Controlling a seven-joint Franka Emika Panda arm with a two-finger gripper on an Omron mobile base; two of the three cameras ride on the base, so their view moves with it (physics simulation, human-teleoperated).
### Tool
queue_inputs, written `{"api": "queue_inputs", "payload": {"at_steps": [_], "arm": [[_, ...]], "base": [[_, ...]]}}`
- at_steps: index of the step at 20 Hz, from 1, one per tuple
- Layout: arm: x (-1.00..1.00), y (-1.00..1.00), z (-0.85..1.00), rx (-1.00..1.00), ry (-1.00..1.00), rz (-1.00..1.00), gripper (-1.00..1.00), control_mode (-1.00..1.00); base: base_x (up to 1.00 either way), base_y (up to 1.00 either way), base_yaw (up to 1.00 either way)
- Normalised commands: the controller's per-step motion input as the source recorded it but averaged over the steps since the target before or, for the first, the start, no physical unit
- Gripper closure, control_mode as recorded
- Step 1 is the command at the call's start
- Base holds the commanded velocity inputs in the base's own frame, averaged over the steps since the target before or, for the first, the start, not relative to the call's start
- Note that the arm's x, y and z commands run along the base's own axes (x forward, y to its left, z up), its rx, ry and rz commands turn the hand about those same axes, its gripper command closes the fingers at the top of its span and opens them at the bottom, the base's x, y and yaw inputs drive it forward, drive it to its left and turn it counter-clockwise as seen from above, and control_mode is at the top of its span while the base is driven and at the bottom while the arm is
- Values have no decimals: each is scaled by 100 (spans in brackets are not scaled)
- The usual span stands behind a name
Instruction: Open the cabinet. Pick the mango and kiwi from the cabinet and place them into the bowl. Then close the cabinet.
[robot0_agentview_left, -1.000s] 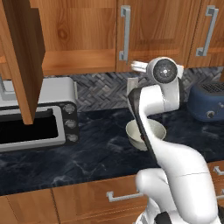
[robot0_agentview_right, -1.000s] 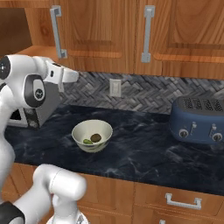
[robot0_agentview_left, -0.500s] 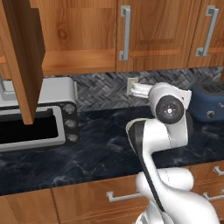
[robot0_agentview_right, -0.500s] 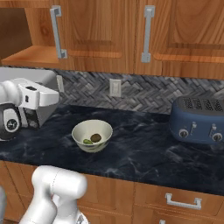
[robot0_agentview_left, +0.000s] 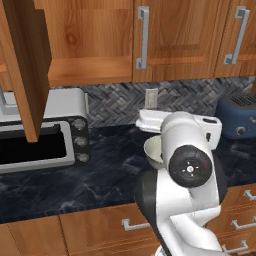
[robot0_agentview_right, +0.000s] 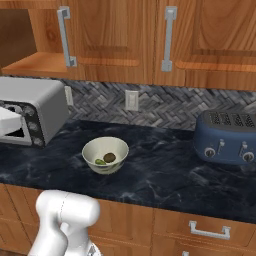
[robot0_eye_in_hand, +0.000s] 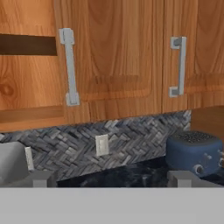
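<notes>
Since a second ago the arm has swung down and back toward the base, so its big joint now blocks the middle of the left base view, where earlier it stood higher and the bowl showed more fully. Nothing on the counter (robot0_agentview_right: 165, 165) has shifted.

From the right, the bowl (robot0_agentview_right: 105, 154) sits on the dark counter, in front of the wall outlet (robot0_agentview_right: 131, 100) and between the toaster oven (robot0_agentview_right: 30, 116) and the blue toaster (robot0_agentview_right: 227, 137). Inside it lie the mango (robot0_agentview_right: 100, 161) and the kiwi (robot0_agentview_right: 110, 157), touching or nearly so, the kiwi on the right. In the left base view just a sliver of the bowl (robot0_agentview_left: 152, 150) peeks out beside the arm.

The cabinet (robot0_agentview_left: 90, 50) is half open: its left door (robot0_agentview_left: 27, 65) swings out toward the camera over the toaster oven (robot0_agentview_left: 45, 135), and the bare shelf (robot0_agentview_left: 90, 72) shows behind it. Its right door (robot0_agentview_left: 175, 40) is shut, handle (robot0_agentview_left: 143, 37) vertical.

In the hand view the gripper (robot0_eye_in_hand: 111, 179) faces the shut doors and the backsplash. Its two fingertips (robot0_eye_in_hand: 41, 178) rise far apart at the bottom edge, spread wide with nothing between them. The toaster (robot0_eye_in_hand: 192, 153) sits at lower right, the outlet (robot0_eye_in_hand: 102, 144) near the middle, and the right door's handle (robot0_eye_in_hand: 69, 65) hangs above.
</notes>
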Motion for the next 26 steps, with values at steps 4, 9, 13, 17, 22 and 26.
{"api": "queue_inputs", "payload": {"at_steps": [4, 9, 13, 17, 22, 26], "arm": [[-74, 93, 3, -5, 0, 0, -100, -100], [-53, 100, 13, -8, -2, 0, -100, -100], [-41, 98, 16, -7, -7, 0, -100, -100], [-23, 87, 6, -8, -18, 0, -100, -100], [-5, 75, 0, -8, -25, 0, -100, -100], [1, 62, 0, -6, -24, 0, -100, -100]], "base": [[0, 0, 0], [0, 0, 0], [0, 0, 0], [0, 0, 0], [0, 0, 0], [0, 0, 0]]}}
